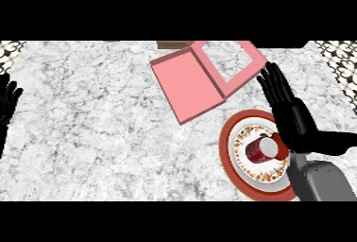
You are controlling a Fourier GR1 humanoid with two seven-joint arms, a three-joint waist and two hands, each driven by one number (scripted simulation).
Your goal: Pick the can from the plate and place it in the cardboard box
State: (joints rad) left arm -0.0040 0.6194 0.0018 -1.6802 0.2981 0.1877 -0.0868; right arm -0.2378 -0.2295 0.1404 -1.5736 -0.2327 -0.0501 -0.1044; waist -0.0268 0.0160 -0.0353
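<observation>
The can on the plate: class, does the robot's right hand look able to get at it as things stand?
Probably yes. The right hand is open, just right of the can, which lies on the plate with nothing over it. The pink box sits apart, further up.

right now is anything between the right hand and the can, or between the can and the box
A red fruit lies between the right hand and the can. The right hand is open beside the can, which lies on the plate. Only bare counter separates the plate from the pink box, whose flap lies open toward it.
</observation>
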